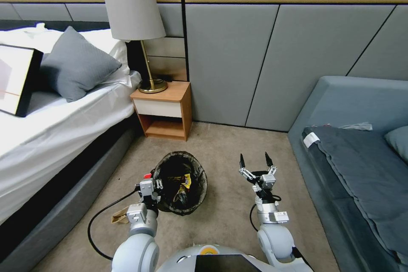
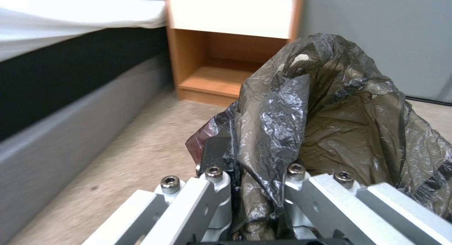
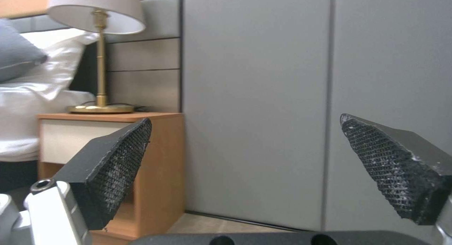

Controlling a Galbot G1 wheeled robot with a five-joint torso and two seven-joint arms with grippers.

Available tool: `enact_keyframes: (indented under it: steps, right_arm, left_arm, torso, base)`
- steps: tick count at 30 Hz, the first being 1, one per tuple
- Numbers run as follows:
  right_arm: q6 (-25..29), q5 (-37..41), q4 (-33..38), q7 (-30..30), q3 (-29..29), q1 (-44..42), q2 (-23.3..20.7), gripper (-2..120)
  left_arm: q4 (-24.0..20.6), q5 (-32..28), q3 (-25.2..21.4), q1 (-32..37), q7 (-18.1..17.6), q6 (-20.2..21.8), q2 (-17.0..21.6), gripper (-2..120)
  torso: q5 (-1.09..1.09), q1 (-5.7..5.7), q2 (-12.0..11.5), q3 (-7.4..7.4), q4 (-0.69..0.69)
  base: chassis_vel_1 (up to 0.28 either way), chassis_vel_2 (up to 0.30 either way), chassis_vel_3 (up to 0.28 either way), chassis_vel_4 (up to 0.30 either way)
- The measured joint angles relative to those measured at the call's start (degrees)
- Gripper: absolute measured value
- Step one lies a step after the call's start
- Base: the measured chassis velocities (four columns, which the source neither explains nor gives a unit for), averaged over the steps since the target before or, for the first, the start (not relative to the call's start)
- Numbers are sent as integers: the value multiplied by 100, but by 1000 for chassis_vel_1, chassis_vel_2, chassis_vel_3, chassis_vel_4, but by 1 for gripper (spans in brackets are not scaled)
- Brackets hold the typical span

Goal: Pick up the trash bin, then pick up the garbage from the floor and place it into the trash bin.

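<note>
The trash bin (image 1: pixel 180 183), lined with a crinkled black bag (image 2: pixel 329 114), is low over the carpet in front of me. My left gripper (image 1: pixel 155 183) is shut on its left rim, and in the left wrist view that gripper (image 2: pixel 254 178) pinches the folded bag edge. A yellow wrapper (image 1: pixel 186 179) lies inside the bin. A brown paper bag (image 1: pixel 120 214) lies on the floor beside my left forearm, partly hidden by it. My right gripper (image 1: pixel 256 162) hovers to the bin's right, open and holding nothing; its dark pads (image 3: pixel 118 163) stand wide apart.
A bed (image 1: pixel 51 136) with white sheets runs along the left. A wooden nightstand (image 1: pixel 163 110) with a lamp (image 1: pixel 132 12) stands ahead by the grey wall. A grey sofa (image 1: pixel 352 153) borders the right. Open carpet (image 1: pixel 225 144) lies between them.
</note>
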Motion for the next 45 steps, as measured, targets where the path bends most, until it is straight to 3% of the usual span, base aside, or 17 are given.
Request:
enact_keyframes:
  steps: [45]
  right_arm:
    - [-100,83,-82,-124,-30,274,1,100]
  left_arm:
    - [123,135,-8,-9,110,-125,-18,6]
  torso:
    - [0,0,0,0,2]
  base:
    - [106,107,103,103]
